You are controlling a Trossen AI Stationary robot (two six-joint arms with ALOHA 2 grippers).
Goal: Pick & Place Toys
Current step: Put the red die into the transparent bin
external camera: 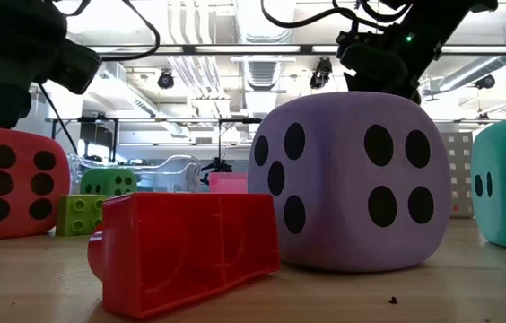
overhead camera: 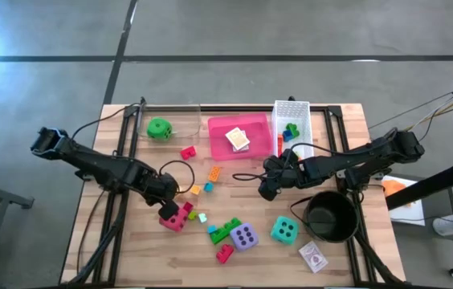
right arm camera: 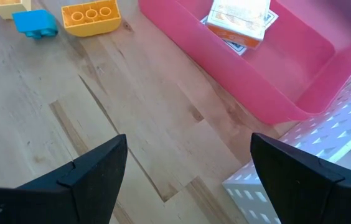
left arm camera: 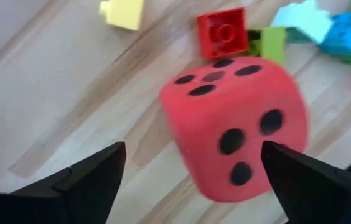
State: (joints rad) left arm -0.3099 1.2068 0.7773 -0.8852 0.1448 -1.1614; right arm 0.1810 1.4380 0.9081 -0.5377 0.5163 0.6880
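At the near edge of the table a card pack (overhead camera: pixel 313 257) lies flat and slightly skewed, with a red brick (overhead camera: pixel 224 254) near it to the left whose long axis runs slantwise across the boards. Just behind stand the purple die (overhead camera: pixel 244 236), six pips facing up, and the teal die (overhead camera: pixel 283 230), beside the black round pot (overhead camera: pixel 331 217). A green brick (overhead camera: pixel 226 230) lies diagonally next to the purple die. Farther left sits the red die (left arm camera: pixel 234 127), a four-pip face turned upward; the left gripper (left arm camera: pixel 194 177) hangs right over it with its fingers spread wide to either side of the die, not touching it, the left arm stretching in low from the table's left edge. Near mid-table the right gripper (right arm camera: pixel 188 168) hovers over bare wood with its fingers also wide apart and nothing between them, its arm reaching in from the right. Beyond it an orange brick (right arm camera: pixel 91 18) lies lengthwise across the planks. At the far side a pink tray (right arm camera: pixel 300 74) holds card packs (right arm camera: pixel 238 17), next to the white mesh basket (overhead camera: pixel 292 122), and the green die (overhead camera: pixel 159 128) rests far left.
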